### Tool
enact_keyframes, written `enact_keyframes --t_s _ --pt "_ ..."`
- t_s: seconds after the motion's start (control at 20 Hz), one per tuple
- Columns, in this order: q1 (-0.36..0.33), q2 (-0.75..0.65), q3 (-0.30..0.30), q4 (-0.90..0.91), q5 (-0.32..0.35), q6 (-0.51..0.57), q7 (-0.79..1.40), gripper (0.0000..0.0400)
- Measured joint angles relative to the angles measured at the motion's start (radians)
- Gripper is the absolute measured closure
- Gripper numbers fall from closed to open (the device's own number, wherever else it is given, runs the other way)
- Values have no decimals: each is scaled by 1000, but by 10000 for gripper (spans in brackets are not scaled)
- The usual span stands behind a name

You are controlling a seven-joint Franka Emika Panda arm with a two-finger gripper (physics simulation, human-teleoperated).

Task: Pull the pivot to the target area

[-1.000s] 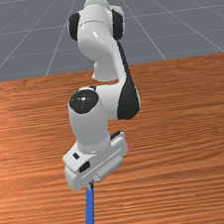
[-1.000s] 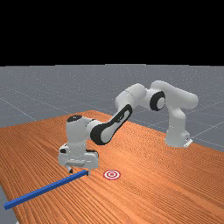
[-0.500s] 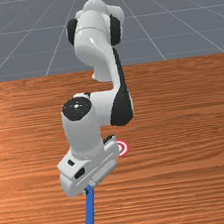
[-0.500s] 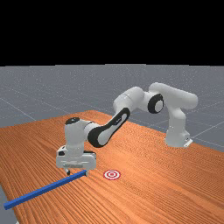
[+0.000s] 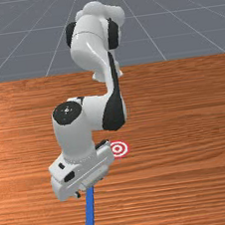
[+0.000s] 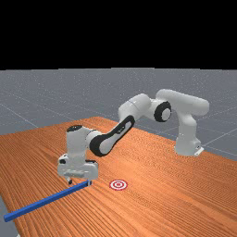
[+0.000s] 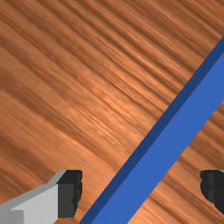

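My jaws stand wide apart, holding nothing. Looking down past my dark pads (image 7: pixel 70 192), I see the blue bar (image 7: pixel 148 162) cross the gap between them on a slant, its broad face a brighter blue than the narrow side. It appears closer to one pad than to the other, and I see wood between it and each of them. How far down my tips reach beside the bar, I cannot tell.

In the front view, I am over the end of the bar that is nearer the target (image 5: pixel 118 149). From me the bar runs out toward six o'clock and passes off the edge of that view. The target, with its red and white rings, lies flat on the counter (image 5: pixel 193 174), between one and two o'clock from that same end, near it but apart. My arm (image 5: pixel 88 47) comes down to me from twelve o'clock.

In the far view, one of my tips is close by this end of the bar, and the other is toward nine o'clock from it. The bar stretches away toward eight o'clock, down to the counter's edge. The target sits at three o'clock from the bar's end, with bare wood between the two.
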Motion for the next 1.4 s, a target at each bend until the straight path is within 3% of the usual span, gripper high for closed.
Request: enact_keyframes --t_s 0.2,0.3,0.45,0.5,0.55,0.6,0.65,1.05,1.1,1.2,1.25,1.4 --pt "-13 21 5 30 -9 -6 -57 0" --pt "-11 -27 9 -97 5 132 -50 0" --pt "-16 -46 16 -160 12 224 -66 0" --pt "-11 -38 12 -139 9 195 -55 1" --pt "12 8 -26 -46 -27 93 -7 2" --pt "20 4 -33 -54 -33 97 3 0" --pt "-1 8 7 -44 -12 86 -71 0" --pt "-3 54 -4 37 -7 61 -12 0" --pt "-2 51 -4 35 -7 61 -11 158" --pt "-4 52 -2 39 -8 56 -26 269" --pt "-5 55 -3 48 -9 48 -25 302" --pt "-9 65 7 67 -1 31 -32 305"
